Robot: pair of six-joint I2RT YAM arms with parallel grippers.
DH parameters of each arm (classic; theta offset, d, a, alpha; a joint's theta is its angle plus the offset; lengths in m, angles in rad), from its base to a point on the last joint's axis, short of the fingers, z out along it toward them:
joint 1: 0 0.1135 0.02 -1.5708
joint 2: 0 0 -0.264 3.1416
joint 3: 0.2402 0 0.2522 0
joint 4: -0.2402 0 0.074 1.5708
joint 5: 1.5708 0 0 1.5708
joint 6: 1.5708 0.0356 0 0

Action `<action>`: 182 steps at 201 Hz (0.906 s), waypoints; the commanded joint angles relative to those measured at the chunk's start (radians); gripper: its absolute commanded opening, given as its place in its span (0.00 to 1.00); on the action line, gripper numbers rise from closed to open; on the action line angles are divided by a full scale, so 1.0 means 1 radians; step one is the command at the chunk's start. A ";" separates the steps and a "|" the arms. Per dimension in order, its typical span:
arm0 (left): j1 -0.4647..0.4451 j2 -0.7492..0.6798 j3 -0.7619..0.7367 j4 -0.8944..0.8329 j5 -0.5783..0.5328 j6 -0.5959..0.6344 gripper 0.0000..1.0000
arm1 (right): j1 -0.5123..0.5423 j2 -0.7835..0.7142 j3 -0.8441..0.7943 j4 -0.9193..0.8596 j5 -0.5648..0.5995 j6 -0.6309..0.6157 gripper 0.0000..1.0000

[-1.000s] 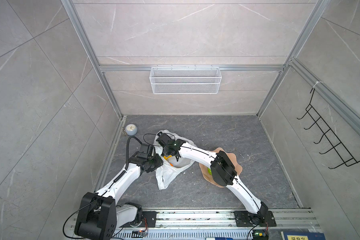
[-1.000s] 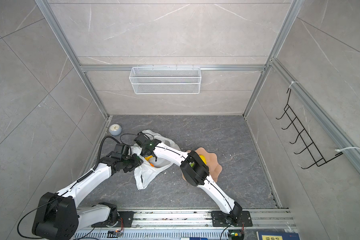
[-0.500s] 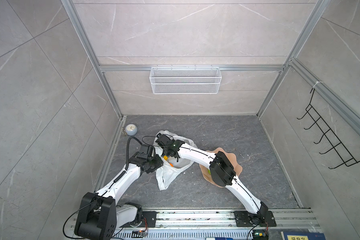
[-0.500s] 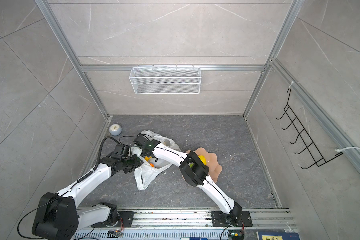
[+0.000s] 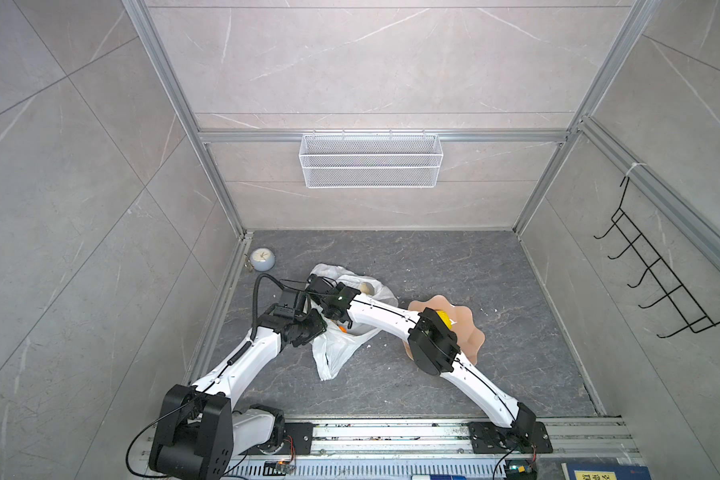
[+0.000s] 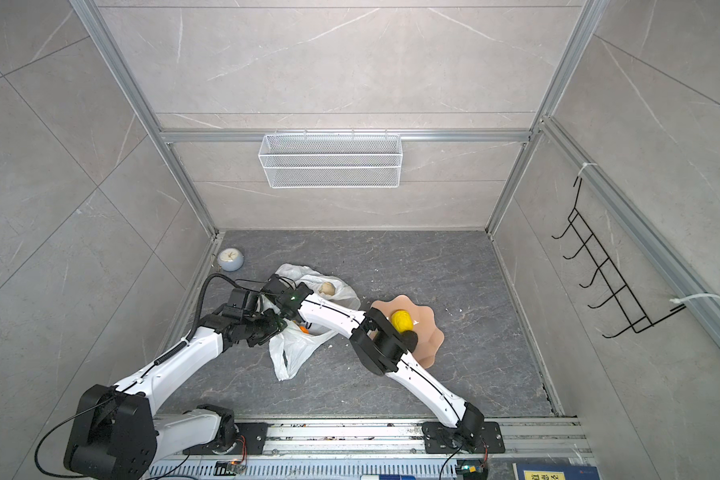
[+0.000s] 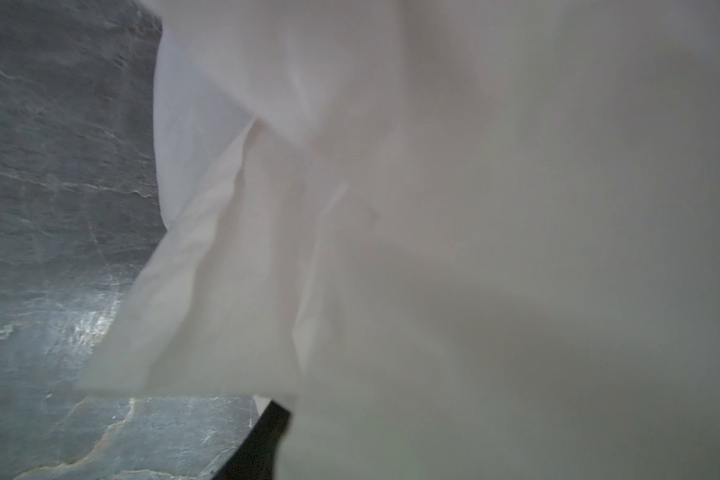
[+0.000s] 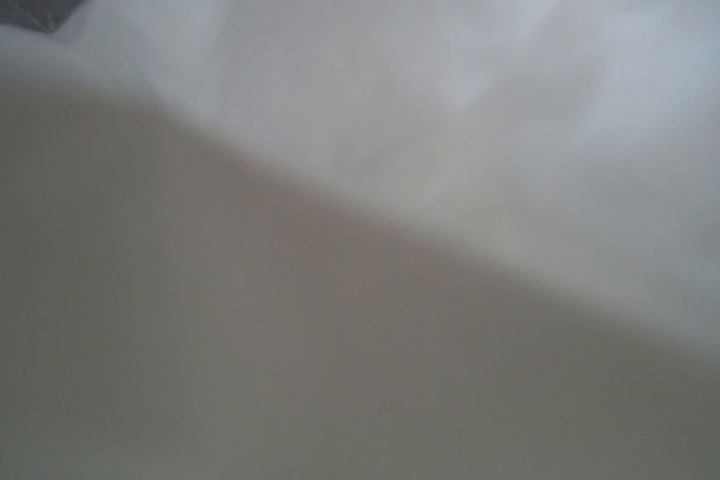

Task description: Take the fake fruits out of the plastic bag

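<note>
The plastic bag [image 5: 333, 353] lies left of the table's [image 5: 454, 257] centre. The plate [image 5: 470, 336] just right of it carries a fruit [image 6: 402, 321]. A clock [image 5: 262, 259] sits in the far-left corner.

And the right arm [image 5: 433, 347] is on the move: its black elbow has slid toward 9 o'clock, uncovering more of the bumpy yellow fruit [image 6: 402, 321] on the pink scalloped plate [image 6: 430, 334]. The right gripper [image 5: 336, 319] has gone with it, edging toward 8 o'clock over the mouth of the plastic bag [image 5: 333, 357], close above the orange [image 5: 341, 329]. Its fingertips are buried in the plastic, so any change in the jaws can't be made out.
</note>
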 commanded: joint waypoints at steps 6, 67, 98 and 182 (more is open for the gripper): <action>0.005 -0.021 0.000 0.005 0.013 0.025 0.43 | 0.006 0.013 0.033 -0.028 0.043 -0.019 0.20; 0.006 -0.017 -0.001 0.011 0.015 0.023 0.43 | 0.006 -0.116 -0.070 0.010 0.041 0.023 0.01; 0.007 -0.023 -0.004 0.008 0.016 0.024 0.43 | -0.003 -0.149 -0.079 -0.016 0.030 0.068 0.00; 0.010 -0.023 0.003 0.005 0.015 0.024 0.43 | -0.025 -0.340 -0.279 0.022 -0.122 0.166 0.00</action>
